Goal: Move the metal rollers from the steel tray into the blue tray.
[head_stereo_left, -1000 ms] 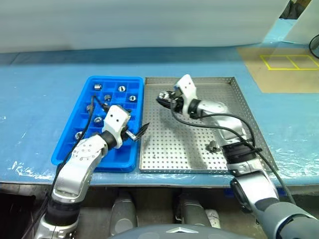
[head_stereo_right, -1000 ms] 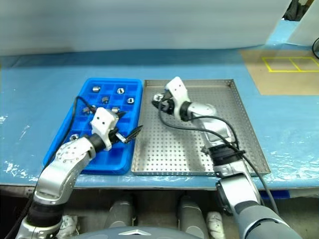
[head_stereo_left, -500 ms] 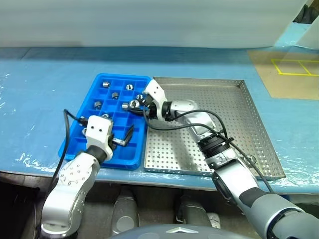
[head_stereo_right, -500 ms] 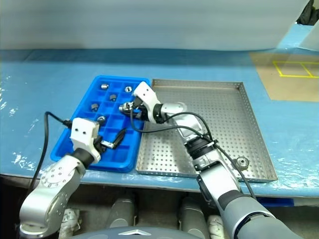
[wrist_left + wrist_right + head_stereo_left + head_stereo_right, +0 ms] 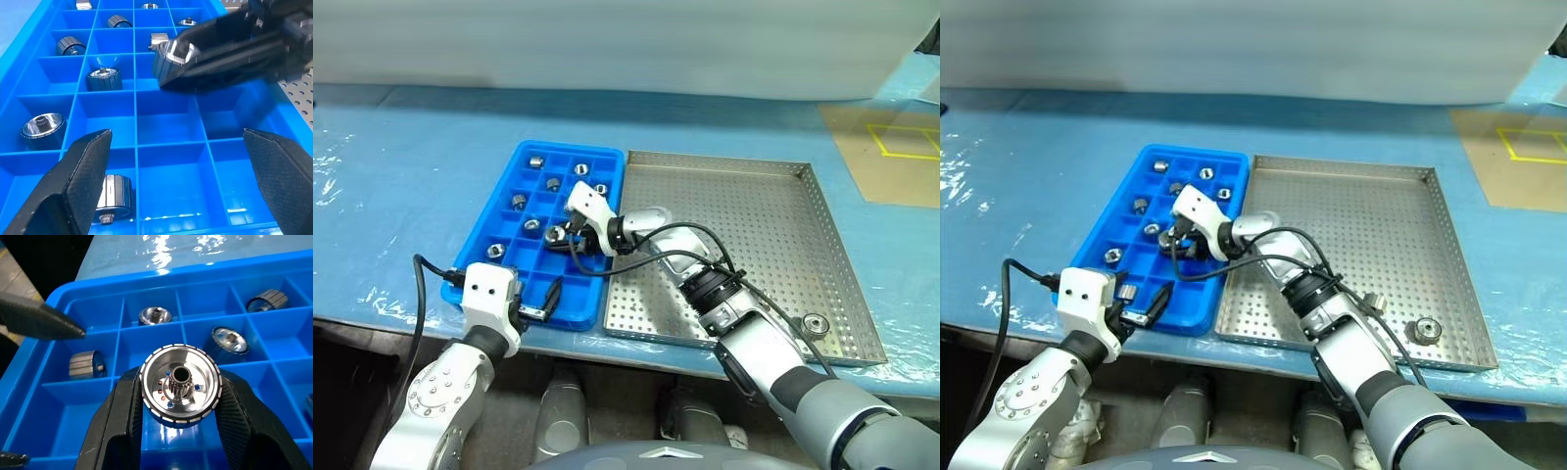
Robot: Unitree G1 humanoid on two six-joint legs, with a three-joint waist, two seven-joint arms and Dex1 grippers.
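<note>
**Desk:** Surface first, please.

**Operator:** I log a bench covered in light blue plastic sheeting (image 5: 401, 166), with a pale wall behind. On it sit two trays side by side, rims touching or nearly so: a bright blue rectangular plastic tray with a grid of square cells (image 5: 505, 196), and to its right a large square tray of silver perforated sheet metal with low rims (image 5: 783, 225).

**Desk:** Rollers?

**Operator:** Item: small shiny silver-grey cylindrical rollers (image 5: 536, 160), several lying in separate cells of the blue tray, mostly in its far and middle rows. Item: two rollers (image 5: 817, 324) in the steel tray, one near its front right corner, the other left of it beside the right arm.

**Desk:** Right arm?

**Operator:** I see the right gripper (image 5: 180, 396) over the middle of the blue tray, its two black fingers clamped on the ribbed rim of one polished roller (image 5: 180, 382), dark centre hole facing the wrist camera, held above the cells.

**Desk:** Left arm?

**Operator:** The left gripper (image 5: 181, 161) sits at the near edge of the blue tray, fingers (image 5: 83, 171) spread wide, nothing between them.
</note>
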